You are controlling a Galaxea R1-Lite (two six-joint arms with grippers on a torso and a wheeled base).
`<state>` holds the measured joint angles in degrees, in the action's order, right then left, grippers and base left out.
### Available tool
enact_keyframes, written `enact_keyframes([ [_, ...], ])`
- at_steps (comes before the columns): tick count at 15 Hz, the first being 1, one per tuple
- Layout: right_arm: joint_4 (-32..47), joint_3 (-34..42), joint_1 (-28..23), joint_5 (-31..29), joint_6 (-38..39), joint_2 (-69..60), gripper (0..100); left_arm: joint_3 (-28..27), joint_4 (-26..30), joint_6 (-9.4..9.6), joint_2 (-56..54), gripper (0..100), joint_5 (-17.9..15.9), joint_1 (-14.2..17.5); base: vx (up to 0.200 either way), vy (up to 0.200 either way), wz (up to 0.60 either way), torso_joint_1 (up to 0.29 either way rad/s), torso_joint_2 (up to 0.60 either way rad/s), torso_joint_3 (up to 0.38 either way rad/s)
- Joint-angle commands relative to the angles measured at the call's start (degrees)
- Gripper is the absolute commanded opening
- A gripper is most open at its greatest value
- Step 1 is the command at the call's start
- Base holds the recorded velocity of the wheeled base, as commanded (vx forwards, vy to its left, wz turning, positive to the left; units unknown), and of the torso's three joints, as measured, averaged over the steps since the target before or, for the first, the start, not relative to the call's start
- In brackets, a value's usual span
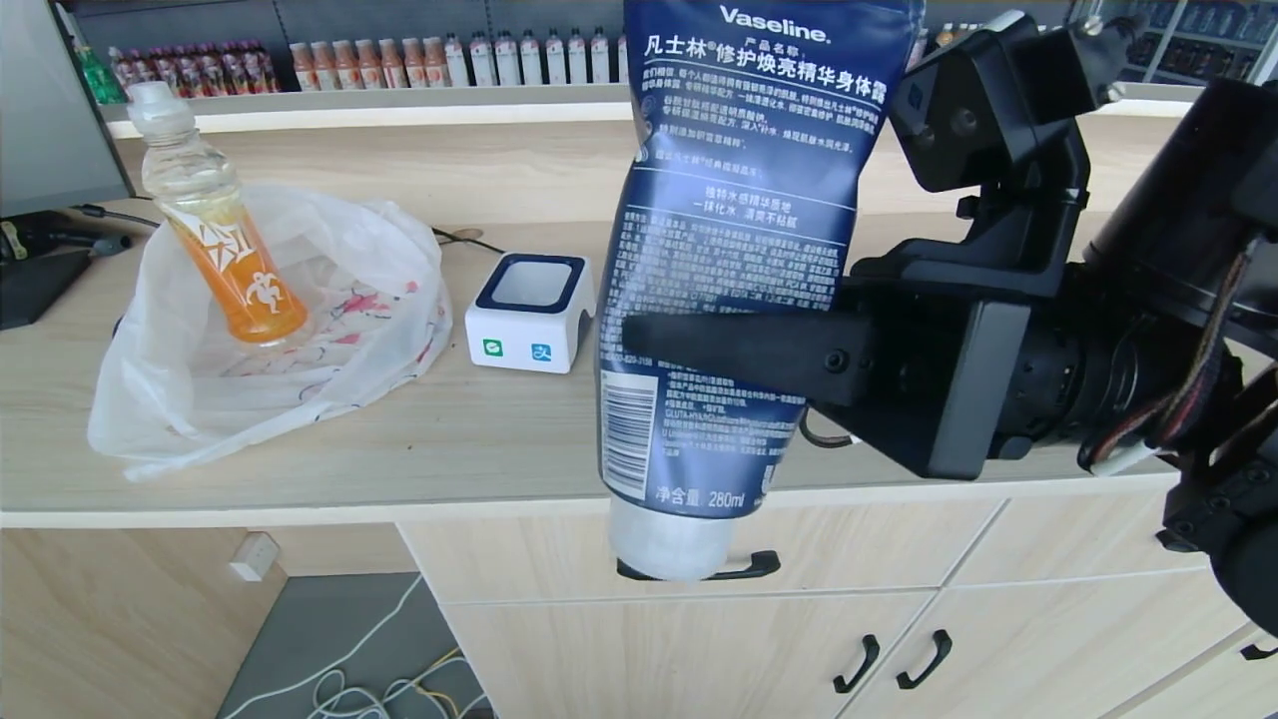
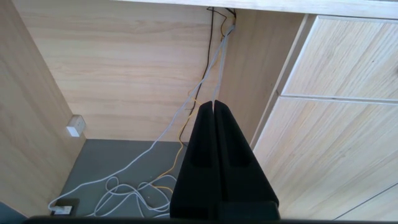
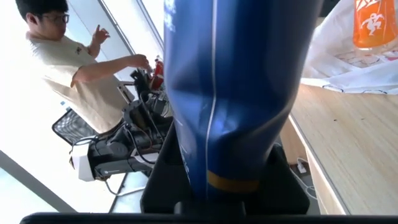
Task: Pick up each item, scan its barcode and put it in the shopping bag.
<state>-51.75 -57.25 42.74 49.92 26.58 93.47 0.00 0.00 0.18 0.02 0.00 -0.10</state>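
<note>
The blue lotion tube (image 1: 729, 250) is hanging cap-down, raised higher than the scanner (image 1: 529, 312) and to its right. The right gripper (image 1: 639, 340) is clamping it from the side, one black finger lying across the printed back just above the barcode (image 1: 627, 434). From here the likeliest trouble is a failed read: the barcode is facing the head camera while the scanner's window is facing up, so the tube probably needs turning, and the finger is sitting close enough to shade the stripes. The soft wall is also giving under the squeeze, so the tube could slide through the pads during a tilt. To the left of the scanner, the shopping bag (image 1: 200, 399) is lying slumped with an orange drink bottle (image 1: 225, 240) leaning in it, and a careless drop could knock the bottle over or miss the limp mouth. The tube is glossy, flexible plastic, rounding towards a pale cap (image 1: 664, 544). The scanner is a hard white cube with rounded corners and a dark blue frame. The bag is thin, crinkled translucent film on a pale wood-grain bench (image 1: 449, 449). The left gripper (image 2: 214, 109) is hanging below bench level, fingers pressed together on nothing.
</note>
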Motion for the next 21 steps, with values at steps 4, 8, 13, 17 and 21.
enact_keyframes([
  [4, -0.2, 2.6, -2.2, -3.3, 0.0, -5.0, 0, 0.0, 0.0, -0.01, 0.0, 0, 0.0, 0.0, 0.0, 0.0, 0.0, 0.0, 0.0, 0.0],
  [8, -0.8, 14.0, -3.8, -8.3, -9.1, -11.4, 0, 0.0, 0.0, -0.01, 0.0, 0, 0.0, 0.0, 0.0, 0.0, 0.0, 0.0, 0.0, 0.0],
  [13, -9.1, 23.8, -5.7, -18.3, -16.5, -14.2, 0, 0.0, 0.0, -0.01, 0.0, 0, 0.0, 0.0, 0.0, 0.0, 0.0, 0.0, 0.0, 0.0],
  [17, -10.3, 23.8, -5.7, -31.6, -25.1, -14.7, 0, 0.0, 0.0, -0.01, 0.0, 0, 0.0, 0.0, 0.0, 0.0, 0.0, 0.0, 0.0, 0.0],
  [21, -12.9, 24.2, -6.1, -46.9, -33.3, -14.5, 0, 0.0, 0.1, -0.01, 0.0, 0, 0.0, 0.0, 0.0, 0.0, 0.0, 0.0, 0.0, 0.0],
])
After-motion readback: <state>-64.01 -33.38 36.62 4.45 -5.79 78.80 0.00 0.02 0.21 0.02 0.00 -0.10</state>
